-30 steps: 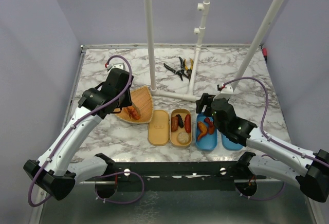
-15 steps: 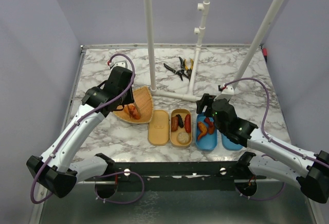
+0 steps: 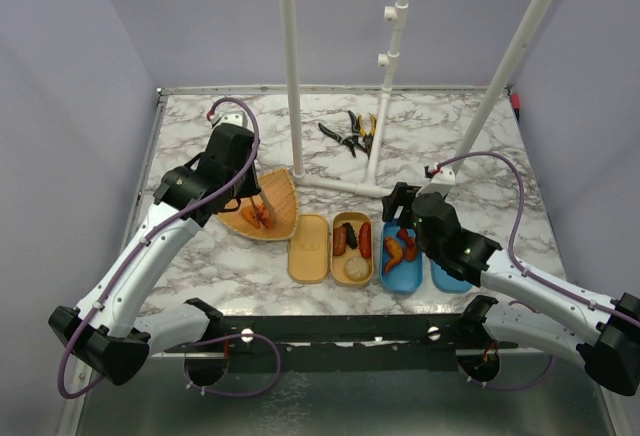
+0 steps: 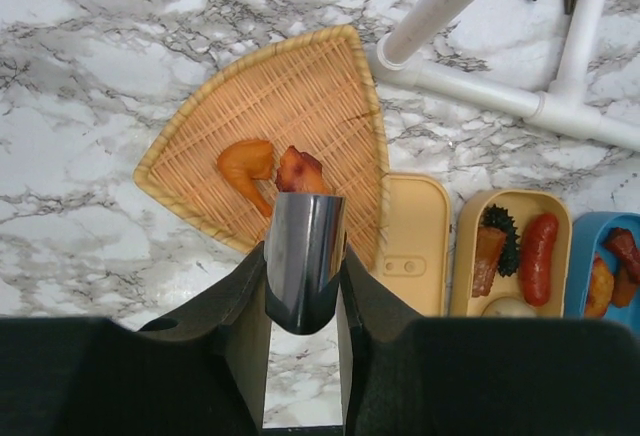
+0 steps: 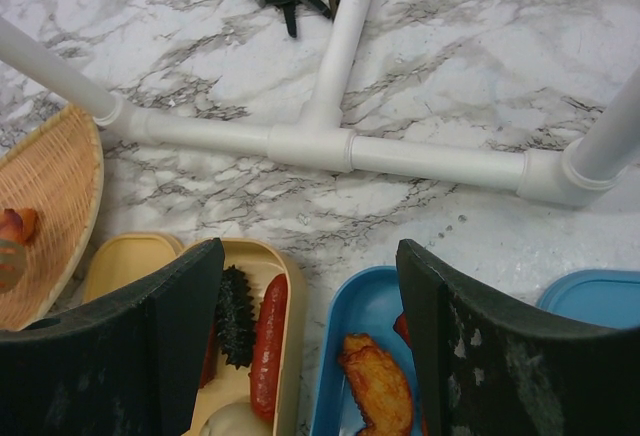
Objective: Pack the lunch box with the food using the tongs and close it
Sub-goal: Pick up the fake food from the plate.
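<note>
My left gripper (image 4: 303, 256) is shut on the grey metal tongs (image 4: 305, 226), which point down into a fan-shaped wicker basket (image 4: 300, 86). Two pieces of food lie there: an orange piece (image 4: 247, 166) and a reddish piece (image 4: 298, 169) right at the tongs' far end. Whether the tips grip the reddish piece is hidden. The beige lunch box (image 3: 352, 217) holds a red sausage (image 5: 268, 341), a dark spiky piece (image 5: 236, 316) and a beige ball (image 3: 356, 268). Its lid (image 3: 309, 248) lies to its left. My right gripper (image 5: 308, 256) hangs open above the two boxes.
A blue box (image 5: 365, 316) with an orange fried piece (image 5: 378, 388) sits right of the beige one, its blue lid (image 5: 595, 301) beside it. A white pipe frame (image 5: 330, 146) stands behind the boxes. Black-and-yellow pliers (image 3: 350, 134) lie at the back.
My left arm has shifted slightly and its fingers have squeezed the tongs narrower over the basket. The right arm has stayed still.
</note>
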Controlling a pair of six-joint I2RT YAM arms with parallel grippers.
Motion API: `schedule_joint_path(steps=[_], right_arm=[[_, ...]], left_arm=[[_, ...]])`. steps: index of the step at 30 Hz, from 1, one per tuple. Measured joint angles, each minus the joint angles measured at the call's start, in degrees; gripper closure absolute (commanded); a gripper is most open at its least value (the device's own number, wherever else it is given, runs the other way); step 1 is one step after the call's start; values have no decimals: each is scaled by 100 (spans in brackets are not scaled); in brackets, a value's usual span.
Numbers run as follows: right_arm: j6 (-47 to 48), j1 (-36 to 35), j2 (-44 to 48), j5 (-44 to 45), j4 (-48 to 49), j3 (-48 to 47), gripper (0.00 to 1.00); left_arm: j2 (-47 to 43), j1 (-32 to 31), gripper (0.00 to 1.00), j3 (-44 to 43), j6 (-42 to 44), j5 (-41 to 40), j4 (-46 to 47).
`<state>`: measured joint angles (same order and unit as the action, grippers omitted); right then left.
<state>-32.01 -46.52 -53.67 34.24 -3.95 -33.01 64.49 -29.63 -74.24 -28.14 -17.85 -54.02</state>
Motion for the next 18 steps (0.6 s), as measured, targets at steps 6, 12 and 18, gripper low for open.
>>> schedule_joint_path(steps=[6, 12, 18], right_arm=[[2, 0, 0, 90, -37, 0, 26], [28, 131, 101, 446, -267, -2, 25], [136, 1130, 520, 446, -304, 66, 26]], left_arm=[[-17, 0, 75, -197, 210, 186, -33], [7, 0, 76, -542, 673, 796, -133], [286, -96, 77, -940, 1056, 1648, -109]])
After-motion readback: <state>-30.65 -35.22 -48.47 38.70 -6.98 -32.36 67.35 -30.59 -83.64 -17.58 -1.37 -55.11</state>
